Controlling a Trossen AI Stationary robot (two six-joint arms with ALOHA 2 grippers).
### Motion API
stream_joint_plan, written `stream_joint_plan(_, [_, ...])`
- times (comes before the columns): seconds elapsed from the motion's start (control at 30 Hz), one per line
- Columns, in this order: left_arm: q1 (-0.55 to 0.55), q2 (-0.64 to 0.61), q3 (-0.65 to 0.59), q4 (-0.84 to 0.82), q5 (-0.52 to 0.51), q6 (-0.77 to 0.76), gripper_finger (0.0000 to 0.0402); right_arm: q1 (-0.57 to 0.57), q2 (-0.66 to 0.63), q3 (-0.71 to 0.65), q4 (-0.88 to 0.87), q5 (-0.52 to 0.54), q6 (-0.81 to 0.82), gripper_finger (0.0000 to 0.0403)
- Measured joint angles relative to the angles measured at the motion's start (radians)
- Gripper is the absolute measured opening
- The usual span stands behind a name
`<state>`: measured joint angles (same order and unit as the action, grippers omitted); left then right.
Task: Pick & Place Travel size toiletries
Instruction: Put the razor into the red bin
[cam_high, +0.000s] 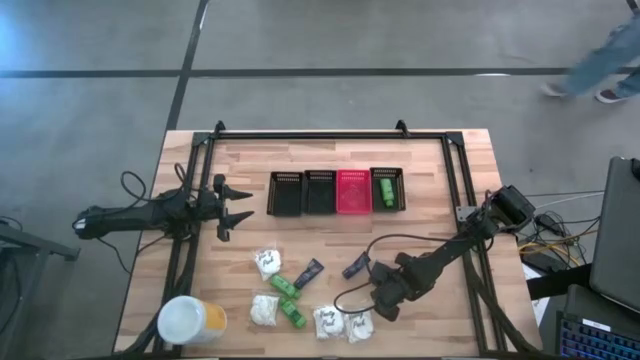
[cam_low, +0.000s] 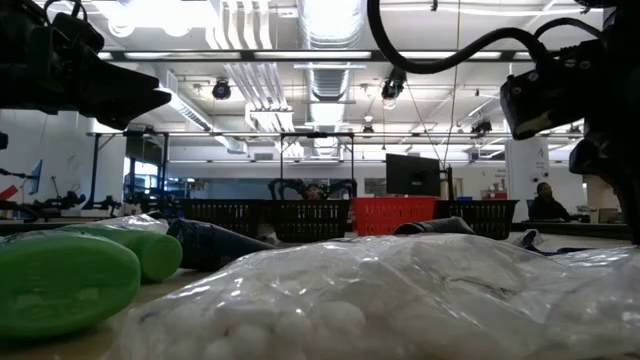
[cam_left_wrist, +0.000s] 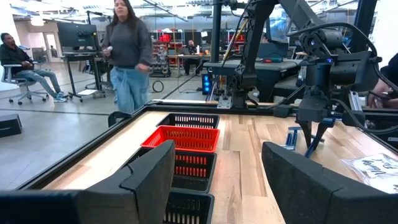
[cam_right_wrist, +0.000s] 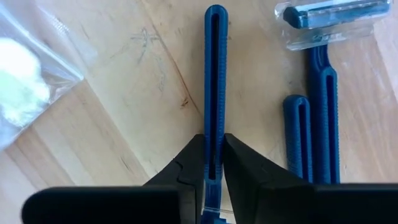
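My right gripper (cam_high: 384, 303) (cam_right_wrist: 214, 163) points down near the table's near side, shut on a blue razor (cam_right_wrist: 215, 74). Two more blue razors (cam_right_wrist: 314, 118) lie beside it, one with a clear head cover. White crinkly packets (cam_high: 268, 262) (cam_high: 342, 324), green bottles (cam_high: 289, 298) and a dark tube (cam_high: 308, 272) lie flat on the wood. Another green bottle (cam_high: 386, 189) lies in the rightmost black basket. My left gripper (cam_high: 238, 206) (cam_left_wrist: 217, 186) hovers open to the left of the basket row, touching nothing. My right gripper pinches the blue razor's slotted handle (cam_right_wrist: 215, 140) between its two fingertips, coming from above and pointing down. The fingers stand on either side of the handle, which runs out ahead of them. The head end is hidden under the fingers; whether the razor is off the table I cannot tell.
Two black baskets (cam_high: 285, 193) (cam_high: 320, 192), a red one (cam_high: 352, 192) and a further black one (cam_high: 387, 203) stand in a row at mid table. A round yellow container with a white lid (cam_high: 190, 322) stands at the near left corner. A black frame (cam_high: 330, 135) borders the table. People are in the room beyond.
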<state>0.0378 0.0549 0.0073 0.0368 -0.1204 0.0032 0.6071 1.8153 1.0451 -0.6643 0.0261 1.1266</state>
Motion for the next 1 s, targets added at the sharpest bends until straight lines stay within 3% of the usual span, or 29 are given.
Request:
stream_joint_plan(0.47, [0.0, 0.0, 0.0, 0.0, 0.0, 0.0, 0.0248, -0.002, -0.001, 0.039, 0.006, -0.021, 0.037, 0.0024])
stream_joint_plan(0.67, [0.0, 0.0, 0.0, 0.0, 0.0, 0.0, 0.0248, -0.042, -0.092, 0.053, 0.003, 0.006, 0.102, 0.0024])
stream_joint_plan(0.83, [0.0, 0.0, 0.0, 0.0, 0.0, 0.0, 0.0248, -0.144, -0.203, 0.045, -0.008, 0.102, 0.215, 0.0023])
stream_joint_plan(1.0, [0.0, 0.0, 0.0, 0.0, 0.0, 0.0, 0.0248, -0.34, -0.27, 0.043, 0.066, 0.13, 0.224, 0.0025])
